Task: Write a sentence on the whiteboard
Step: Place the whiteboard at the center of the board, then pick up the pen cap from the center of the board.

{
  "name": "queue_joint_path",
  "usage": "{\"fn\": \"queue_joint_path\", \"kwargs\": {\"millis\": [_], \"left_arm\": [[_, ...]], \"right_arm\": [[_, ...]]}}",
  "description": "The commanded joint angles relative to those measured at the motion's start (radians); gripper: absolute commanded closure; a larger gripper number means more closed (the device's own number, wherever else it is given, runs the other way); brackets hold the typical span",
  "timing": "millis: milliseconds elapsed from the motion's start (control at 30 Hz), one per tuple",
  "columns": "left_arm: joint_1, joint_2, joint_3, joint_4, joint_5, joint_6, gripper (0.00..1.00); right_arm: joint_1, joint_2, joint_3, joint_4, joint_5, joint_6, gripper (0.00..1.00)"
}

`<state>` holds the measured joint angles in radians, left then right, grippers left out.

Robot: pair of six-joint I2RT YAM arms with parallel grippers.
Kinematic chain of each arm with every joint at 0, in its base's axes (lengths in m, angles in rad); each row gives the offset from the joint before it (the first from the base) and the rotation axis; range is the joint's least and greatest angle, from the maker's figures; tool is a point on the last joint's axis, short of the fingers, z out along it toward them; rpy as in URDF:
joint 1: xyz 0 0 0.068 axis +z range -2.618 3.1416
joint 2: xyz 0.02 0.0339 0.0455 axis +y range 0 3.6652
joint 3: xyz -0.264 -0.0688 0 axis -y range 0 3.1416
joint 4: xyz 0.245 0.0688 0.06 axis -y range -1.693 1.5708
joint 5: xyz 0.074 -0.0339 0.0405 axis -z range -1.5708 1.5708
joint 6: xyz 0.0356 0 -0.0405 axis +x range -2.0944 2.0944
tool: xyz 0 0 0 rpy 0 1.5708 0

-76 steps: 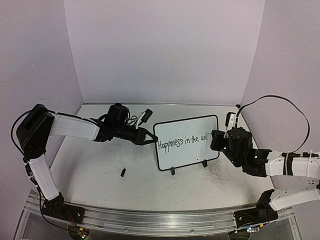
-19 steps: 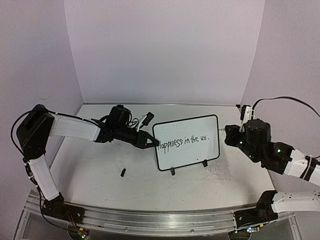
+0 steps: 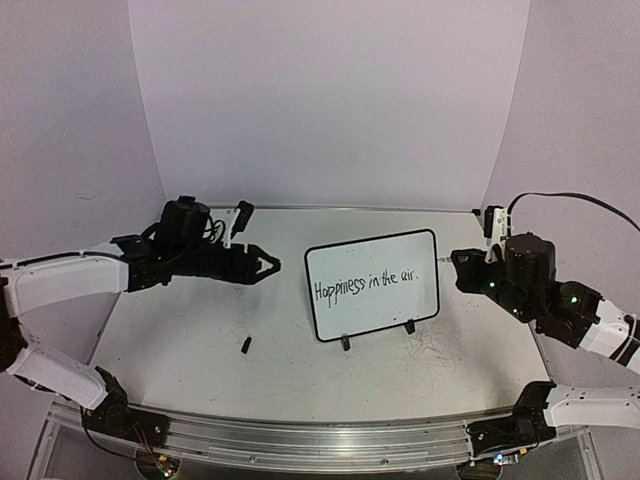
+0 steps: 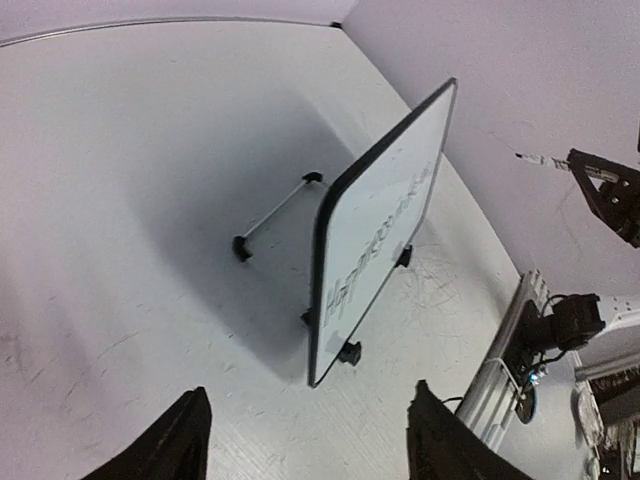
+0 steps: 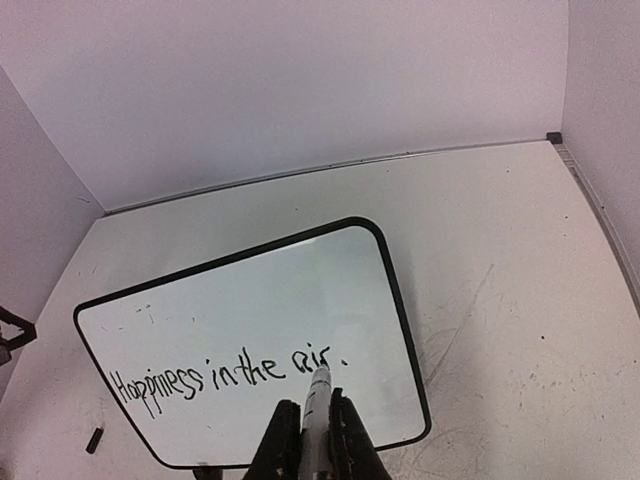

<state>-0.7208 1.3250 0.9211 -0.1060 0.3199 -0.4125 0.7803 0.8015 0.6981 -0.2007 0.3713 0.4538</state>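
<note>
The whiteboard (image 3: 372, 310) stands upright at the table's middle on two black feet. The sentence (image 3: 372, 283) runs across it as "Happiness in the air.", and the sentence (image 5: 225, 375) reads the same in the right wrist view. My left gripper (image 3: 272, 265) hangs open a little left of the board's left edge, touching nothing. In the left wrist view the left gripper (image 4: 308, 400) has bare table between its fingers, with the whiteboard (image 4: 385, 225) ahead. My right gripper (image 5: 310, 412) is shut on a marker (image 5: 320, 390) whose tip points at the last word, and the right gripper (image 3: 458, 262) sits off the board's right edge.
A small black cap (image 3: 246, 345) lies on the table in front of and left of the board. A thin support rod (image 4: 275, 215) props the board from behind. An aluminium rail (image 3: 300, 440) runs along the near edge. Walls close in the back and both sides.
My left gripper has let go of the board's left edge, opened, and drawn back to the left. The right arm has shifted only slightly, still holding the marker.
</note>
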Motion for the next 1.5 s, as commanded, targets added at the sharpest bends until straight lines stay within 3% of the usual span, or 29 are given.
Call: {"fn": "queue_joint_path", "kwargs": {"millis": [0,133,267,500,767,1067,1267,1467], "left_arm": [[0.003,-0.172,-0.15,-0.12,-0.195,-0.271,0.39],[-0.002,-0.209,-0.232,-0.208,-0.203,-0.386,0.4],[-0.008,-0.164,-0.287,-0.224,-0.199,-0.408,0.41],[-0.024,-0.032,-0.227,-0.254,-0.286,-0.353,0.45],[-0.057,0.155,-0.16,-0.252,-0.293,-0.323,0.48],[-0.151,0.247,-0.147,-0.27,-0.394,-0.352,0.64],[-0.23,0.333,-0.093,-0.324,-0.487,-0.35,0.69],[-0.243,0.369,-0.083,-0.332,-0.503,-0.33,0.76]], "right_arm": [[-0.001,0.013,-0.032,0.082,-0.096,-0.021,1.0],[-0.001,0.032,-0.045,0.128,-0.183,-0.046,1.0],[0.0,0.031,-0.078,0.181,-0.259,-0.036,1.0],[0.001,0.007,-0.115,0.228,-0.312,0.005,1.0],[0.004,-0.013,-0.123,0.227,-0.325,0.024,1.0],[0.011,-0.013,-0.123,0.228,-0.33,0.035,1.0],[0.018,-0.004,-0.126,0.235,-0.332,0.045,1.0],[0.031,-0.007,-0.155,0.259,-0.319,0.061,1.0]]}}
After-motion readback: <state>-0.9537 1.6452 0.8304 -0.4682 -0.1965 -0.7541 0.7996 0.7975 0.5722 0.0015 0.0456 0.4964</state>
